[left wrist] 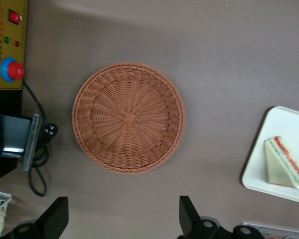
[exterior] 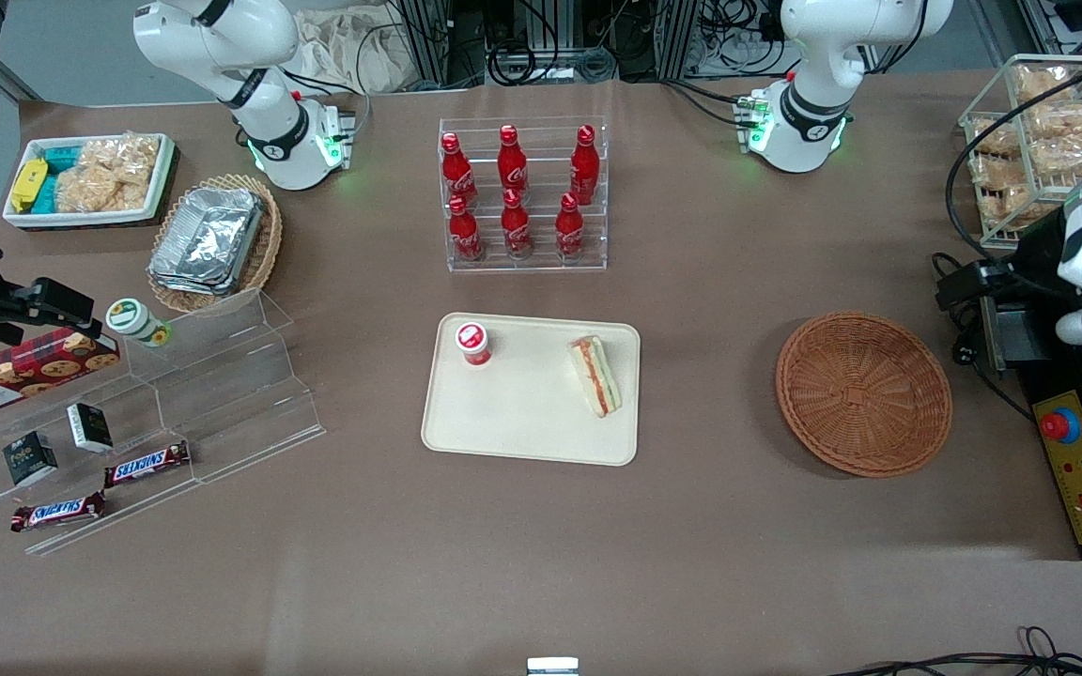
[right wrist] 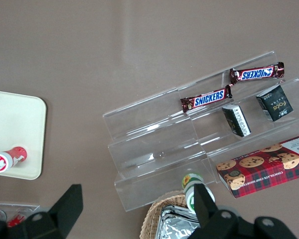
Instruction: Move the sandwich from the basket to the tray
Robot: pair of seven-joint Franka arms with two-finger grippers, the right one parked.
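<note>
One pale triangular sandwich wedge [exterior: 595, 376] with its orange-red and green stripe is lying on the flat cream-beige plastic tray [exterior: 532, 422] at the frame's centre, beside a small red-lidded cup [exterior: 473, 343] — so the delivery looks finished. Toward the working arm's end, the round orange-brown wicker basket [exterior: 863, 392] is sitting bare. High above that basket, the left arm's gripper [left wrist: 122, 219] is hovering, camera aimed straight down — fingers spread wide, gripping nothing.

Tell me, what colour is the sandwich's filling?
Orange-red with green stripes, clearest in the left wrist view on the sandwich; the open gripper hovers above the basket.
</note>
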